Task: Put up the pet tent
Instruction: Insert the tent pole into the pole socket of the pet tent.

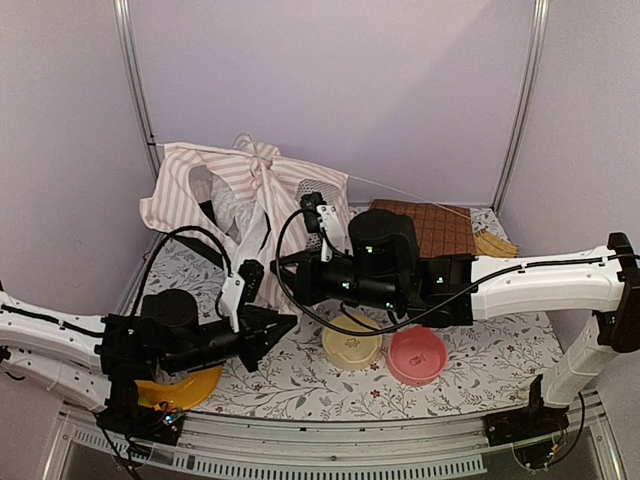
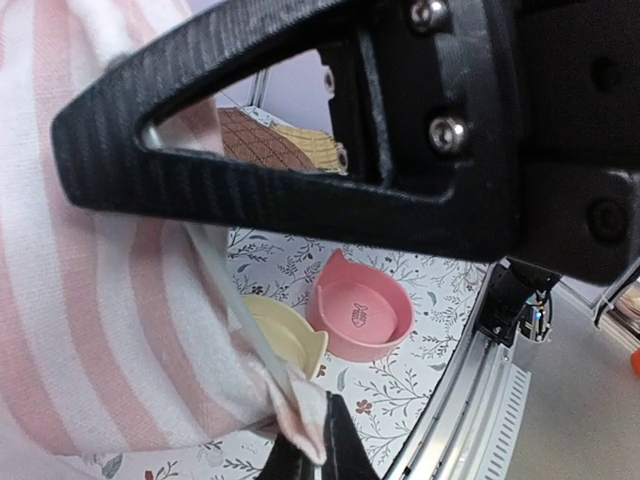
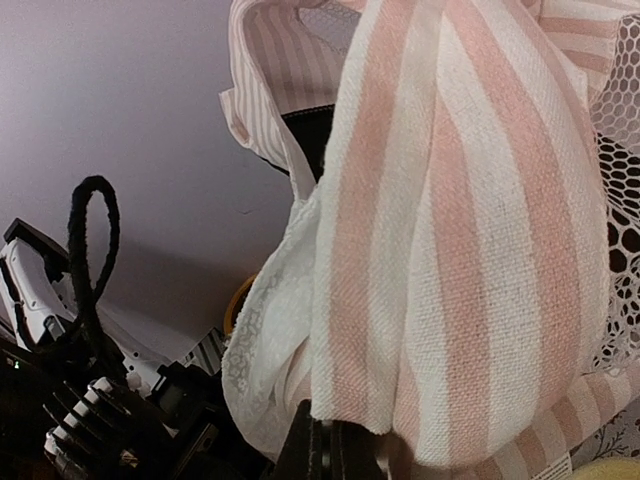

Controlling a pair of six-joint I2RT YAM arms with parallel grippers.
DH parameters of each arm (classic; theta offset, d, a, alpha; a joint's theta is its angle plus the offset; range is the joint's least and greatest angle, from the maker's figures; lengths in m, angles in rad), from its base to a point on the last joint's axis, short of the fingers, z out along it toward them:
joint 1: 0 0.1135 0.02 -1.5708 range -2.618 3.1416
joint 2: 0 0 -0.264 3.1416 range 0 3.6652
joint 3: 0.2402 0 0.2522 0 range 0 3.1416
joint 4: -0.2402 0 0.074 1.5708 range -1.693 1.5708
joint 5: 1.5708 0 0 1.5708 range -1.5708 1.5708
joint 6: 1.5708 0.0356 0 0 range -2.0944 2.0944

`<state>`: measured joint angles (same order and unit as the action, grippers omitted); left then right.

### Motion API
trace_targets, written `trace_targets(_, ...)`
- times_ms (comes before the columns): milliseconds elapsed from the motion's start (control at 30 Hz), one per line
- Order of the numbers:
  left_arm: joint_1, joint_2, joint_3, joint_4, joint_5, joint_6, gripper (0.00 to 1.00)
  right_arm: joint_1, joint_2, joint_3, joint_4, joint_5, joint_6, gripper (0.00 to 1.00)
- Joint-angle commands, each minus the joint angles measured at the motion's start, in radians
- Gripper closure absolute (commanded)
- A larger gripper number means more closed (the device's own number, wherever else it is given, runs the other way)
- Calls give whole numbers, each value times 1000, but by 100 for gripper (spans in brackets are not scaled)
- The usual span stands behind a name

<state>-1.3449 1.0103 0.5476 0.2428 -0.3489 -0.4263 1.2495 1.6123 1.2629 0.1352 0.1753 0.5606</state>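
Observation:
The pet tent (image 1: 240,185) lies crumpled at the back left, pink-and-white striped with white mesh showing. My left gripper (image 2: 318,455) is shut on a corner of its striped fabric (image 2: 90,300), where a thin clear pole (image 2: 245,330) runs down into the cloth. In the top view the left gripper (image 1: 288,323) is raised well over the floral table cover, in front of the tent. My right gripper (image 3: 335,450) is shut on a hanging fold of the tent (image 3: 450,230). From above, the right gripper (image 1: 276,265) points left at the tent's front edge.
A cream bowl (image 1: 352,345) and a pink bowl (image 1: 417,355) stand close under the right arm. A brown quilted mat (image 1: 425,225) lies at the back right. An orange dish (image 1: 180,388) sits beneath the left arm. Metal frame posts (image 1: 135,80) stand at both back corners.

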Motion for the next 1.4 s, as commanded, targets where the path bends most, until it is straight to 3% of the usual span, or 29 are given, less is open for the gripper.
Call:
trace_targets(0,40,-24,61,-42,-7,-36,100,7,24,25,2,84,-81,100)
trace_targets(467,120,56,216,-223,23,-148,100,36,86,63,-97,140,-121,100)
trace_targets(600,153,41,222,-170,96,-165,100,35,112,81,-146,172,-113,100)
trace_targets(1133,233,28,212,-182,138,-275,100,34,154,73,-199,181,-112,100)
trace_targets(1367,238,4,200,-174,139,-281,77,28,163,88,-225,161,-107,100)
